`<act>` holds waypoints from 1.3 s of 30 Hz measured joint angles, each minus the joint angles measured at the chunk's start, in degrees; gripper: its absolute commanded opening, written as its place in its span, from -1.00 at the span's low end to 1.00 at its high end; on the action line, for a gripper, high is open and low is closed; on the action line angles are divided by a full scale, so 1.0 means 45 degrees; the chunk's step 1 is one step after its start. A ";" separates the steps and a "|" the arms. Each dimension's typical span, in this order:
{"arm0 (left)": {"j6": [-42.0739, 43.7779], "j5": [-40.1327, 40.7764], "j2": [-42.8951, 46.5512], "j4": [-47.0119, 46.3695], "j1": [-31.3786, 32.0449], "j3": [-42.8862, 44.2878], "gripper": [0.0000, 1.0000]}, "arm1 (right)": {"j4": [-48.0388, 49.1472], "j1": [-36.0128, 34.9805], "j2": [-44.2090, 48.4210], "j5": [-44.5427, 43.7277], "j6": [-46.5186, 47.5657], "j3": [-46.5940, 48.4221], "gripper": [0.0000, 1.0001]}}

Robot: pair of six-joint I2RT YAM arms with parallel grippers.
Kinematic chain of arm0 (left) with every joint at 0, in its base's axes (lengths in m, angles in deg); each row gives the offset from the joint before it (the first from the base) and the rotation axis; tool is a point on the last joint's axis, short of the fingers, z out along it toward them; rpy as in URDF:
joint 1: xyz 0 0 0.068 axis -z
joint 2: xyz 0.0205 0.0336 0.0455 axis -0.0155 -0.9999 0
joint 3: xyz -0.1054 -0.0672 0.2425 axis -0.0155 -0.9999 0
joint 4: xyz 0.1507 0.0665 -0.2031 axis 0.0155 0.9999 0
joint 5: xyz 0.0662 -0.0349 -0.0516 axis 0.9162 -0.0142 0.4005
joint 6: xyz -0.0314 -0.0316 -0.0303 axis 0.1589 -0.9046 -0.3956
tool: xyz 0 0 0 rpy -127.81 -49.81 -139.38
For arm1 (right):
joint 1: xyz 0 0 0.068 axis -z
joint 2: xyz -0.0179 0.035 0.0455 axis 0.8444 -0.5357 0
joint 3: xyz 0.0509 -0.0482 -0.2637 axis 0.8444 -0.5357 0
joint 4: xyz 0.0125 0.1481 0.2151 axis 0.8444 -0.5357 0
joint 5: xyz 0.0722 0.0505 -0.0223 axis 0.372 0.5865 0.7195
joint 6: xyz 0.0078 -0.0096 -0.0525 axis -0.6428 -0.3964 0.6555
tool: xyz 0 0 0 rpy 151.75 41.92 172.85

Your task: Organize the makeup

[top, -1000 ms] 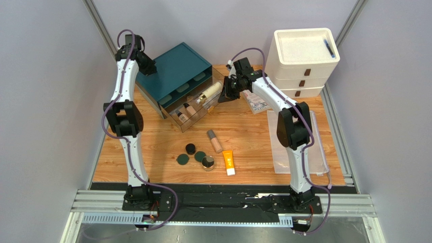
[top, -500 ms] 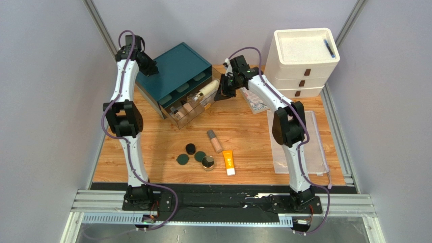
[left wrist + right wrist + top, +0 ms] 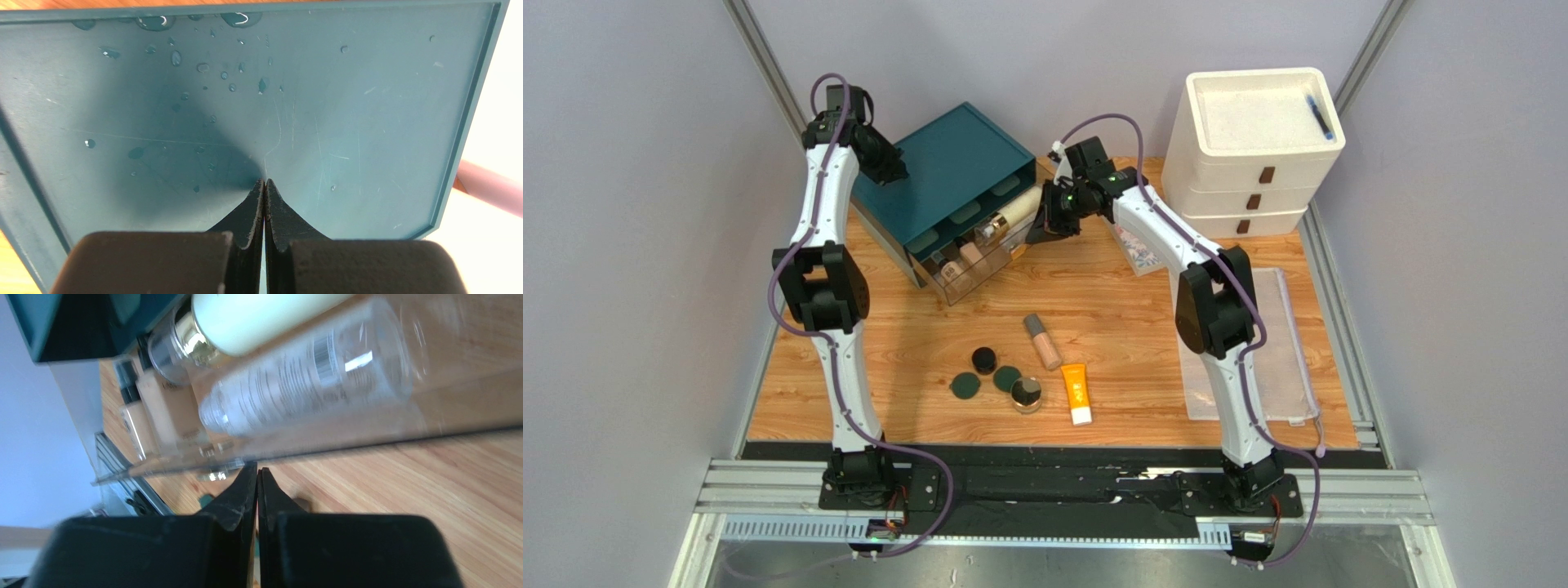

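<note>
Top external view has the left gripper [image 3: 880,161] over the rear left corner of the teal plastic drawer cabinet [image 3: 959,165] at the back of the wooden table [image 3: 1136,355]. The left wrist view shows its two fingers pressed together with nothing between them, tips at the cabinet's droplet-spotted top; whether they touch it is unclear. The right gripper [image 3: 1053,223] is at the right end of the clear plastic drawer [image 3: 979,270], which is pulled out from the cabinet's front. The right wrist view shows its fingers likewise closed and empty, tips right at the drawer's clear wall. Inside the drawer lie a cream bottle with a gold collar [image 3: 258,315], a clear printed tube [image 3: 307,380] beside it, and beige bottles with dark caps [image 3: 162,398] further along. The rest of the makeup lies on the bare table nearer the arm bases: a beige tube with a grey cap [image 3: 1042,342], an orange tube with a white cap [image 3: 1076,393], a round black compact [image 3: 983,359], two round dark green compacts [image 3: 965,387] and a round gold-topped jar [image 3: 1026,395], all grouped close together. To the right, a clear mesh pouch [image 3: 1247,349] lies flat in front of a white stacked drawer unit [image 3: 1253,147], and a patterned booklet [image 3: 1146,249] shows under the right arm.
</note>
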 measured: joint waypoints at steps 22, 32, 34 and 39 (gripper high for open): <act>0.0437 -0.1613 -0.0063 0.0272 0.0010 -0.0034 -1.00 | -0.0291 -0.2783 0.3604 -0.1311 0.5513 -0.6572 0.40; 0.0515 -0.2186 -0.0121 0.0257 0.0010 -0.0073 -1.00 | -0.0287 -0.3337 0.3113 -0.2997 0.5838 -0.7844 0.03; 0.0520 -0.2254 -0.0131 0.0257 0.0010 -0.0073 -1.00 | -0.0277 -0.3342 0.2982 -0.3235 0.5853 -0.7844 -0.28; 0.0525 -0.2370 -0.0136 0.0257 0.0010 -0.0083 -1.00 | -0.0335 -0.3361 0.2929 -0.3725 0.5683 -0.7825 -1.00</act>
